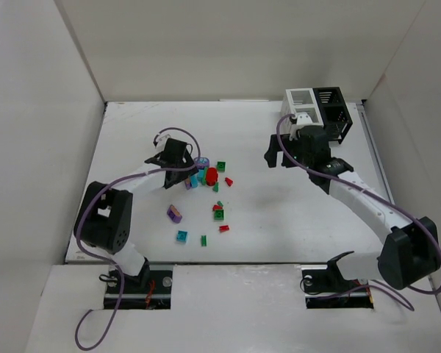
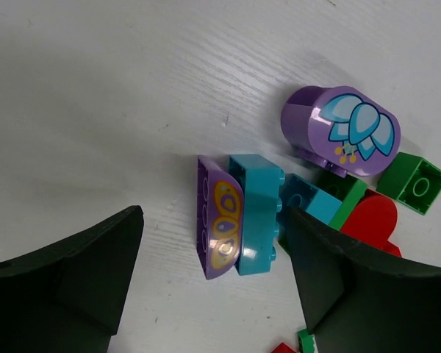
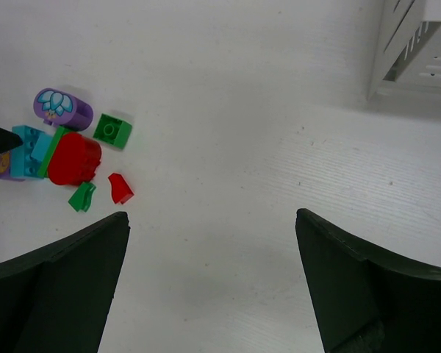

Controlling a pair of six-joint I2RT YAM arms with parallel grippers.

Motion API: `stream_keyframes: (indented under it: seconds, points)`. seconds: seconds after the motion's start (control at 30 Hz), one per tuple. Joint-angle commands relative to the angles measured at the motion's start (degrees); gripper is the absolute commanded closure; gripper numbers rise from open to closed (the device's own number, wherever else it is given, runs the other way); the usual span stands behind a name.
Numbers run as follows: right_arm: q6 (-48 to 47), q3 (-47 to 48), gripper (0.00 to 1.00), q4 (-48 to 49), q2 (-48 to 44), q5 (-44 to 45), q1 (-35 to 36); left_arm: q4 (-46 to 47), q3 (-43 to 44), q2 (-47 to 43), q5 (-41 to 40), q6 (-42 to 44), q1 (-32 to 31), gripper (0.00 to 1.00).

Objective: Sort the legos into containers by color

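The legos lie mid-table: a cluster and loose ones nearer me, such as a purple brick and a teal brick. My left gripper is open at the cluster's left side. In the left wrist view its gripper straddles a purple patterned brick and a teal brick without touching them. A purple flower piece, a green brick and a red piece lie beyond. My right gripper is open and empty beside the white bin and black bin.
The table is walled at the back and both sides. In the right wrist view, the gripper hovers over bare table, the white bin's corner is at the top right, and the lego cluster is at the far left.
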Motion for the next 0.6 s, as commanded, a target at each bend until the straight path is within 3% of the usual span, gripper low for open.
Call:
stream_keyframes:
  seconds: [0.0,0.37,0.57]
  points:
    - [0.69,0.31,0.01,1.08,-0.16,-1.41,-0.70,1.24,3.08,0.95,-0.74,-0.61,0.21,0.27]
    - [0.69,0.31,0.02,1.08,2.12,-3.09,-2.29,2.91,4.14,5.87,-1.36,-1.85,0.21,0.33]
    - [0.69,0.31,0.02,1.08,2.65,-3.09,-2.29,2.38,4.84,6.93,-1.36,-1.33,0.21,0.52]
